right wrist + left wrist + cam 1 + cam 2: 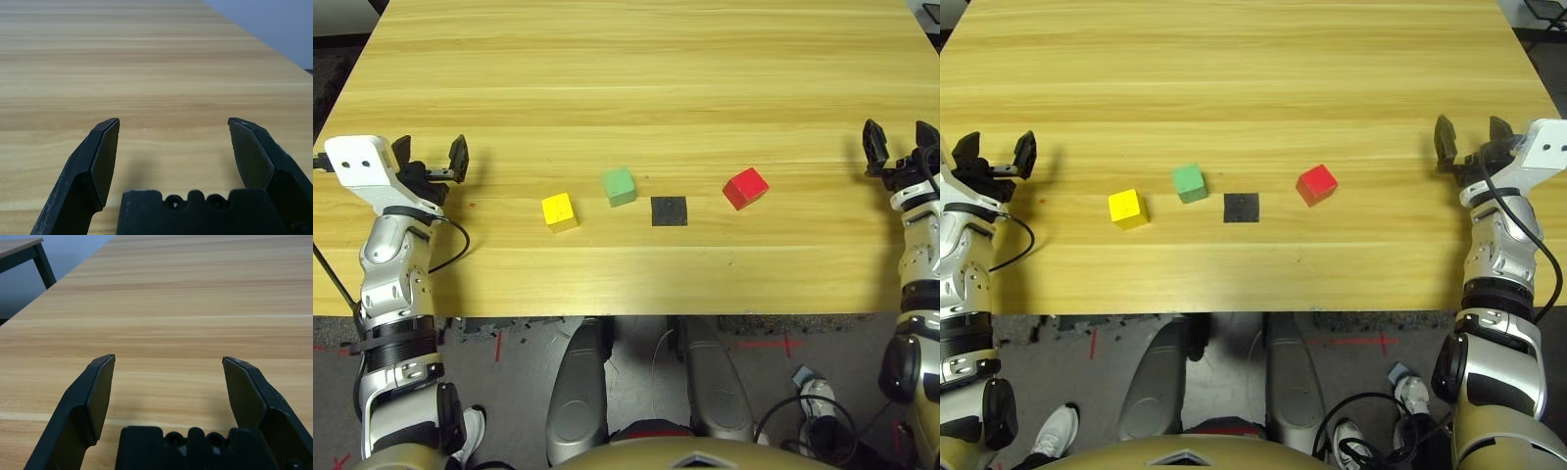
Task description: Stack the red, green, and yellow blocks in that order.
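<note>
Across the middle of a pale wood-grain table (636, 279), three small plain cubes of equal size sit apart from one another, none stacked. The red block (745, 188) is on the robot's right of the group, turned with a corner toward the robot. The green block (619, 186) is left of centre, and the yellow block (560, 211) is farther left, a little nearer the robot. Between red and green lies a flat black square patch (669, 211) (possibly the spot meant for the stack, though nothing marks it so).

From here, the likeliest trouble is a crooked start: the red block sits at an angle, so fingers closing across its corners could twist it or let it slip. Green and yellow are near each other, so a wide-open gripper reaching for one could nudge its neighbour. Later, a block released off-centre or pressed too hard could topple the stack, and two arms working over the patch could bump.

The left gripper (168, 357) is spread wide and empty above the table, well to the left of the yellow block, its nearest cube. The right gripper (174, 120) is likewise fully spread, holding nothing, well to the right of the red block. Both are well apart from the cubes.
</note>
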You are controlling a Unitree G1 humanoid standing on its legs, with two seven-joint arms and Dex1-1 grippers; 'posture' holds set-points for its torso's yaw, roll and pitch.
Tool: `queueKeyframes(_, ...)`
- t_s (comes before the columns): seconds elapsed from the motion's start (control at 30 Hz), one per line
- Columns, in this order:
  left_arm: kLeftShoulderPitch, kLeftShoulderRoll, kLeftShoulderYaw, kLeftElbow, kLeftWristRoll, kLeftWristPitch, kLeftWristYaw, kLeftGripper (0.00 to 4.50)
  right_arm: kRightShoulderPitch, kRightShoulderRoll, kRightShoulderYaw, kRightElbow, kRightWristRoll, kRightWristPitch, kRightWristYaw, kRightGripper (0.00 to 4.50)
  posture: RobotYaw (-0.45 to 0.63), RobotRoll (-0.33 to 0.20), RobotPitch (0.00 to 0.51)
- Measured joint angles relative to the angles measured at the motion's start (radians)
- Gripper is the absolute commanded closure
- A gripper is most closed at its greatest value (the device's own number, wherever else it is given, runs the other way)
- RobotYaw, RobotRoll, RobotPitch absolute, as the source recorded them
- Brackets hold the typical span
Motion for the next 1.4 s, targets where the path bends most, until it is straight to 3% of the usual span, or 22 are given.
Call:
queueKeyframes(0.23,0.018,0.044,0.006,0.0,0.008,0.034,0.008,0.04,0.035,-0.005,-0.001,-0.032,0.002,0.024,0.019,0.0,0.05,-0.043,0.373)
queueKeyframes(0.4,0.04,0.174,0.064,-0.008,-0.051,0.095,-0.089,0.04,0.03,-0.103,0.0,-0.086,0.051,0.174,0.124,0.0,0.07,-0.035,0.372)
queueKeyframes(0.47,0.035,0.244,0.066,-0.039,-0.112,0.158,-0.191,0.04,0.025,-0.148,0.034,-0.157,0.089,0.277,0.251,0.0,0.07,-0.048,0.368)
queueKeyframes(0.57,-0.021,0.378,0.041,-0.07,-0.197,0.247,-0.395,0.04,0.003,-0.242,0.158,-0.244,0.115,0.4,0.539,0.0,0.08,-0.06,0.354)
queueKeyframes(0.7,-0.052,0.464,-0.01,-0.099,-0.248,0.299,-0.593,0.04,-0.039,-0.324,0.279,-0.259,0.11,0.446,0.834,0.0,0.09,-0.078,0.348)
queueKeyframes(0.83,-0.109,0.518,-0.123,-0.146,-0.291,0.392,-0.769,0.04,-0.236,-0.438,0.545,-0.165,0.057,0.332,1.087,0.0,0.13,-0.076,0.334)
queueKeyframes(1.0,-0.169,0.542,-0.181,-0.19,-0.302,0.431,-0.842,0.04,-0.471,-0.471,0.862,-0.062,0.08,0.133,1.116,0.0,0.16,-0.072,0.318)
queueKeyframes(1.13,-0.181,0.538,-0.201,-0.21,-0.301,0.443,-0.837,0.04,-0.595,-0.413,1.065,0.047,0.084,-0.03,1.117,0.0,0.19,-0.066,0.311)
queueKeyframes(1.3,-0.158,0.538,-0.202,-0.273,-0.301,0.457,-0.815,0.04,-0.69,-0.315,1.236,0.151,0.099,-0.194,1.118,0.0,0.24,-0.061,0.304)
queueKeyframes(1.4,-0.146,0.538,-0.201,-0.301,-0.301,0.465,-0.804,0.04,-0.724,-0.279,1.284,0.194,0.109,-0.246,1.119,0.0,0.27,-0.061,0.303)
